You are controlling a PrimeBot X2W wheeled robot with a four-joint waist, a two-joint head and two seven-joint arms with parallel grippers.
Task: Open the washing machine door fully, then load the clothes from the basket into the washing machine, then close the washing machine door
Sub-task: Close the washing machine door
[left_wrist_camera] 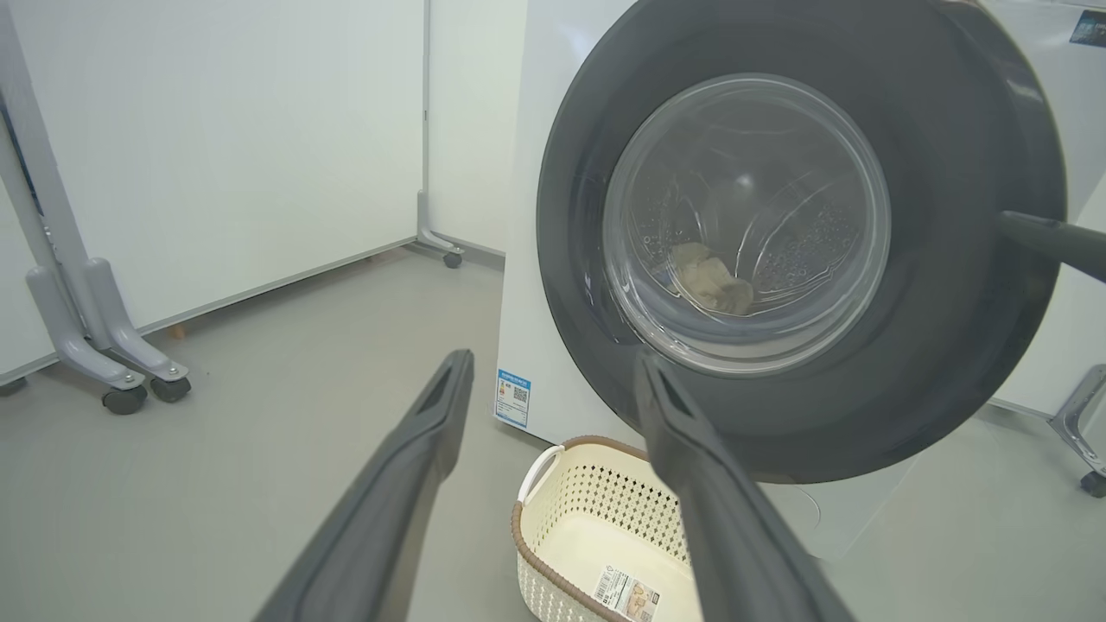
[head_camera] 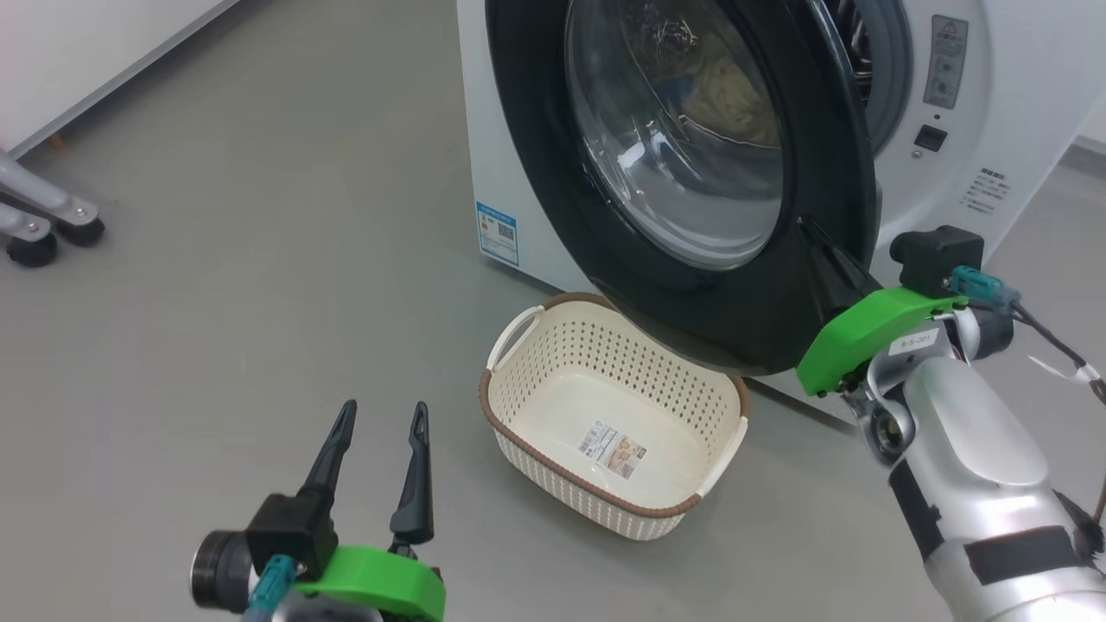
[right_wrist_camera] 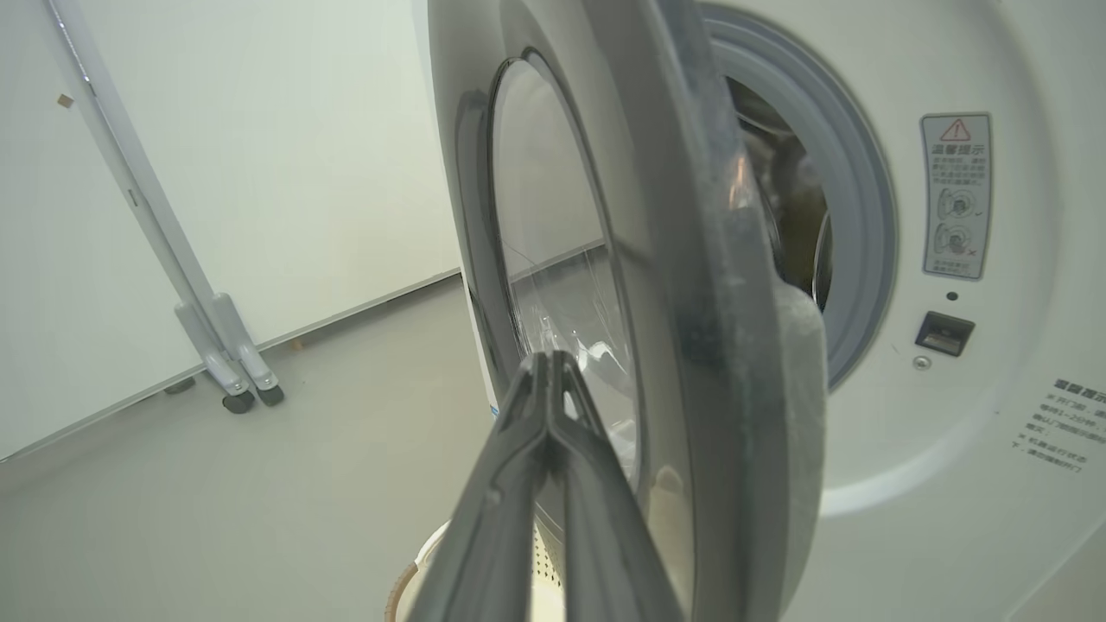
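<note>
The washing machine [head_camera: 985,104] carries a blue-and-white sticker [head_camera: 497,233] with a square code at its lower left corner. Right of the opening is a grey warning label [right_wrist_camera: 955,194] with a red triangle, Chinese characters and two small diagrams. Lines of small grey print [right_wrist_camera: 1058,423] sit lower right, too small to read. The label [head_camera: 612,449] on the basket's floor shows a barcode and a small picture.

The door [head_camera: 829,155], with a wide glossy black rim around a bulging clear bowl, stands partly open. The gap at its right edge shows the grey seal and steel drum. Through the glass, the clothes [left_wrist_camera: 708,276] lie as a pale cream heap low in the drum.

The basket [head_camera: 562,363] is cream and perforated, with a brown rim and white handles. It sits on the grey floor just in front of the machine, below the door.

The right claw [right_wrist_camera: 549,363] has its fingers pressed together, tips at the door's outer face near the lower right rim, probably touching it. The left claw [head_camera: 384,406] hangs over the floor left of the basket, fingers well apart and holding nothing
</note>
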